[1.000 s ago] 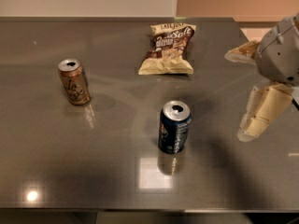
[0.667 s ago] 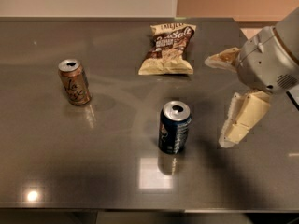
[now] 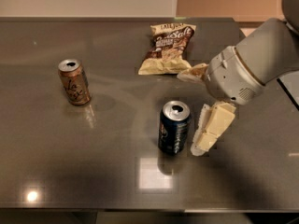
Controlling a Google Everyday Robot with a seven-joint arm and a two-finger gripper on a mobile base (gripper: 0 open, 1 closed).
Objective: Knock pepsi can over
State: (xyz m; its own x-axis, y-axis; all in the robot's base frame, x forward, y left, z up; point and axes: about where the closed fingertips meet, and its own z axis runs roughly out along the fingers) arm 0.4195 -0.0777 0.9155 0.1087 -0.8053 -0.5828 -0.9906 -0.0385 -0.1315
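Observation:
The pepsi can point(image 3: 174, 129), dark blue with a silver top, stands upright on the dark table point(image 3: 93, 162), a little right of centre. My gripper point(image 3: 191, 112) is open and empty, just to the right of the can. Its near finger point(image 3: 211, 129) hangs right beside the can's right side, very close to it; I cannot tell whether it touches. Its far finger point(image 3: 191, 73) points left behind the can, near the chip bag.
An orange-copper can point(image 3: 74, 82) stands upright at the left. A chip bag point(image 3: 167, 49) lies flat at the back centre. The table's front edge runs along the bottom, and its right edge lies behind my arm point(image 3: 261, 55).
My gripper has moved left across the table, from near the right edge to right beside the pepsi can. The cans and the bag have not moved.

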